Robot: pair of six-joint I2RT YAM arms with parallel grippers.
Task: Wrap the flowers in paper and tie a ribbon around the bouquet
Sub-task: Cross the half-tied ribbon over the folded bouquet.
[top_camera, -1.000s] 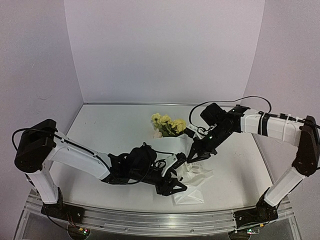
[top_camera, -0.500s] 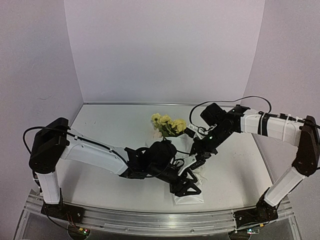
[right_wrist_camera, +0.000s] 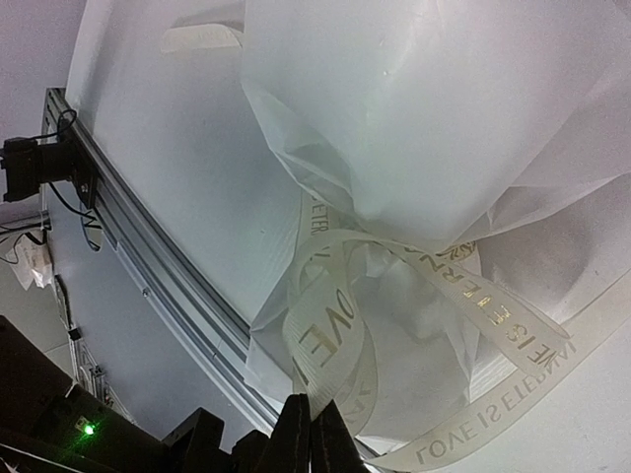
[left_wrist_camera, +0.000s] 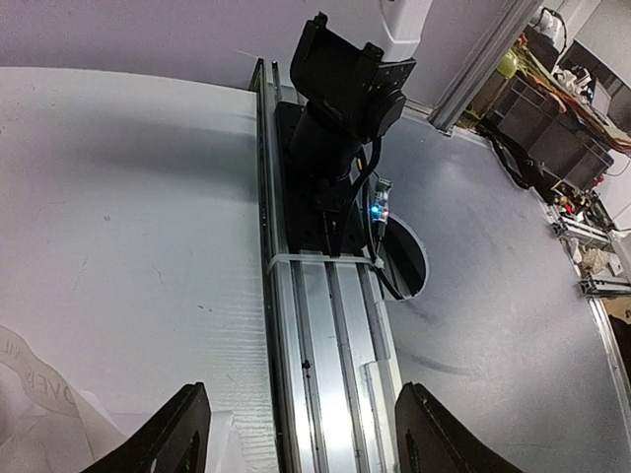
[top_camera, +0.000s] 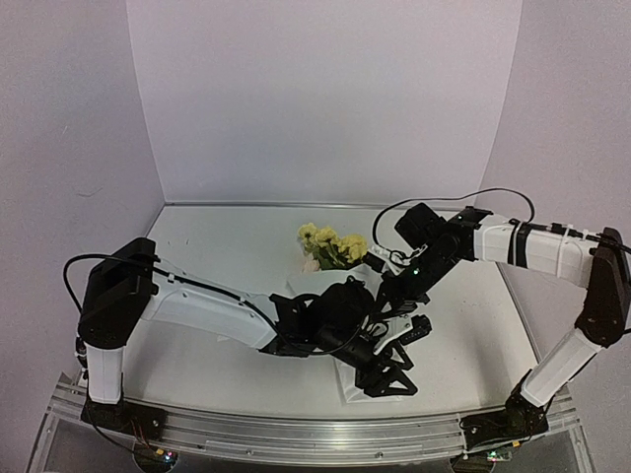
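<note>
- left gripper [top_camera: 392,367] open and empty, lower centre of my top view.
- right gripper [right_wrist_camera: 309,412] closed; narrow cream lettered ribbon [right_wrist_camera: 493,307] loops over crinkly white paper sheet [right_wrist_camera: 424,99], mid wrist frame.
- pale yellow fluffy flowers [top_camera: 333,244] sit mid-frame from above.

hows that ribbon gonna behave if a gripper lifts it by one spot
Probably floppy: the ribbon lies in loose, twisted loops that hold no shape, so it should droop and trail. It is likely very light, being a thin, narrow strip. It may also drag or snag the crinkled paper that it lies tangled against.
</note>
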